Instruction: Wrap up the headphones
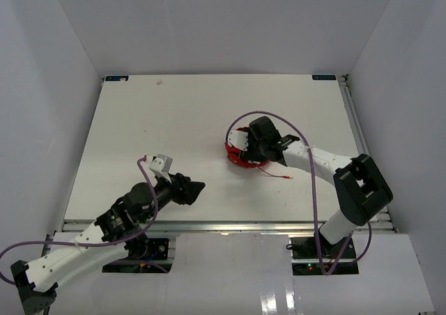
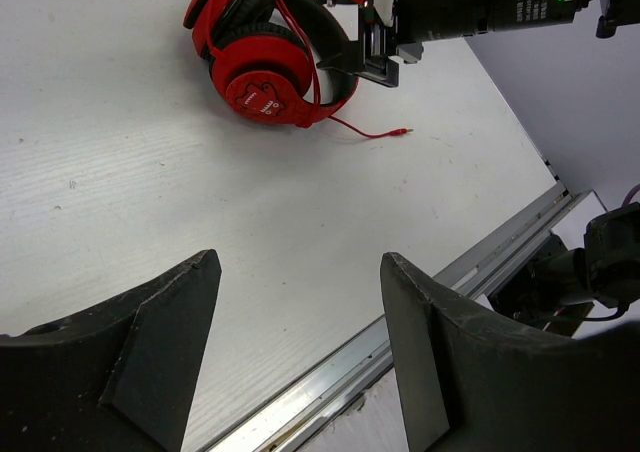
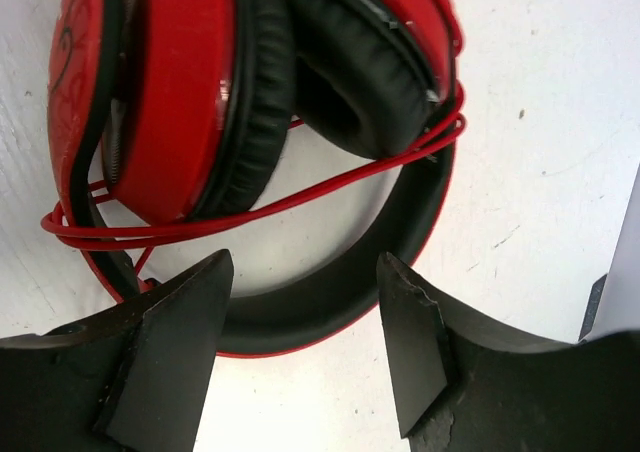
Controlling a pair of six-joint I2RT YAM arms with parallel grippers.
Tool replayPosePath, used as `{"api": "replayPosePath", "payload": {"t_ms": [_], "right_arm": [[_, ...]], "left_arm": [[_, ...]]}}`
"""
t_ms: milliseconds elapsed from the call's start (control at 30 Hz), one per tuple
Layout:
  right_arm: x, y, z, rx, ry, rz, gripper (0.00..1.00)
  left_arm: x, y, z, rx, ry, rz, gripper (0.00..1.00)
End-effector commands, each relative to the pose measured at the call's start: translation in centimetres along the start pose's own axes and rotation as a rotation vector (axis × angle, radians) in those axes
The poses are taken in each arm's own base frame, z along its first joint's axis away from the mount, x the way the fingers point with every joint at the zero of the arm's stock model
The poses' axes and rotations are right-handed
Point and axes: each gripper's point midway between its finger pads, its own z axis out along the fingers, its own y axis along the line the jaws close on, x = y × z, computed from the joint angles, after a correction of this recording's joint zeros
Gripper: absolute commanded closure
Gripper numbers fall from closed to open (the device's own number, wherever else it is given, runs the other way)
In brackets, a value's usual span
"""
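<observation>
The red headphones lie folded near the middle of the white table, their thin red cord looped around the earcups. They also show in the left wrist view and, close up, in the right wrist view. The cord's loose end with the plug trails toward the front right; the plug also shows in the left wrist view. My right gripper is open, empty, directly over the black-and-red headband. My left gripper is open and empty near the front edge, well left of the headphones.
Thick purple cables run along both arms. A metal rail edges the table's front. White walls enclose the table on three sides.
</observation>
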Motion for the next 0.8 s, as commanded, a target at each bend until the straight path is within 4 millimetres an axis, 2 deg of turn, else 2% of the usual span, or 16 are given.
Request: {"api": "replayPosePath", "payload": {"t_ms": [0,100,133,167,233,300,333,367,467,600,767], "right_arm": [[-3.5,-3.7,-4.1,0.061,-0.147,0.112,0.34],[-4.9,-4.3,-7.4,0.008,-0.273,0.257,0.3],[-5.8,-3.8,-9.1,-0.032,-0.345,0.343,0.15],[-5.9,-4.1,-10.5,-0.05,-0.405,0.414,0.1],[-4.8,-5.1,-12.7,-0.02,-0.472,0.586,0.1],[-2.0,-5.2,-12.5,0.064,-0.427,0.754,0.1],[-0.7,-6.5,-13.5,0.175,-0.408,0.873,0.1],[0.8,-6.4,-13.4,0.228,-0.371,0.948,0.1],[4.3,-7.0,-14.8,0.406,-0.298,1.07,0.1],[6.5,-6.2,-16.4,0.505,-0.301,1.101,0.1],[7.1,-4.7,-16.4,0.496,-0.321,1.132,0.1]], "left_arm": [[0.2,0.4,-0.1,-0.012,-0.002,-0.002,0.24],[-0.5,-0.2,-0.1,0.011,-0.018,0.002,0.23],[-0.7,-0.4,-0.1,0.018,-0.024,0.004,0.22],[-1.2,-0.8,-0.1,0.031,-0.04,0.003,0.19],[-2.5,-1.5,0.0,0.051,-0.081,-0.008,0.08],[-3.8,-1.9,0.1,0.057,-0.13,-0.039,0.02],[-3.9,-2.0,0.3,0.059,-0.135,-0.044,0.02],[-4.4,-2.4,0.3,0.074,-0.154,-0.044,0.02],[-4.2,-3.2,0.8,0.106,-0.131,-0.03,0.02],[-3.5,-4.0,1.3,0.135,-0.075,-0.013,0.02],[-3.3,-4.7,1.4,0.152,-0.04,-0.026,0.02]]}}
